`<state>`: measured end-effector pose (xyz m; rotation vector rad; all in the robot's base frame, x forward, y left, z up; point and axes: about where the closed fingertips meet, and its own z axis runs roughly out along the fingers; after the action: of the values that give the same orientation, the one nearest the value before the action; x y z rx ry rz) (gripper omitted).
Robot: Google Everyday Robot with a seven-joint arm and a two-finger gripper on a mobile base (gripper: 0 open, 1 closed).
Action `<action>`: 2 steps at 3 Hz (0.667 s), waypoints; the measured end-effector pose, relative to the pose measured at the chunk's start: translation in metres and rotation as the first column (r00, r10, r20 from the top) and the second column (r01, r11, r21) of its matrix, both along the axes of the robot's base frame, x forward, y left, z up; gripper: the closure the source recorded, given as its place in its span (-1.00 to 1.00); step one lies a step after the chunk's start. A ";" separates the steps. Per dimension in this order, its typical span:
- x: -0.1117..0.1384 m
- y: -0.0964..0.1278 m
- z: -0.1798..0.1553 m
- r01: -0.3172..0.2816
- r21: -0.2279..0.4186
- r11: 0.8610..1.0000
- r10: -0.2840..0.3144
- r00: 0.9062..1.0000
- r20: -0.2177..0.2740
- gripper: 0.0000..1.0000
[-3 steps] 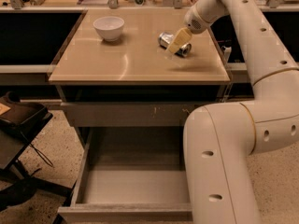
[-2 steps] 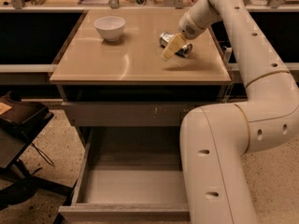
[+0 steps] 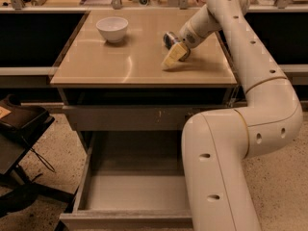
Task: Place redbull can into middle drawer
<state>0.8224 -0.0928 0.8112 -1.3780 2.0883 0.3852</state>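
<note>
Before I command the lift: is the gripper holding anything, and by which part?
Cannot tell. The gripper sits low over the tabletop against the redbull can, but a hold doesn't show.

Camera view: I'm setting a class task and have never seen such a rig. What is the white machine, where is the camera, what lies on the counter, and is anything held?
The thick white jointed tube is a robot arm. Its gripper is low over the tan counter, towards the far right. The one camera looks down from above; its mounting is unknown. On the counter are a white bowl and the redbull can, right at the gripper; whether it is gripped is unclear. Below, the middle drawer stands open.
</note>
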 end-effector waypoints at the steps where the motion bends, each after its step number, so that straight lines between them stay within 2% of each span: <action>1: 0.000 0.000 0.000 0.000 0.000 1.000 0.000 1.000 0.000 -0.64; 2: 0.000 0.000 0.000 0.000 0.000 1.000 0.000 1.000 0.000 -0.16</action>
<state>0.8224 -0.0927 0.8110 -1.3781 2.0883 0.3854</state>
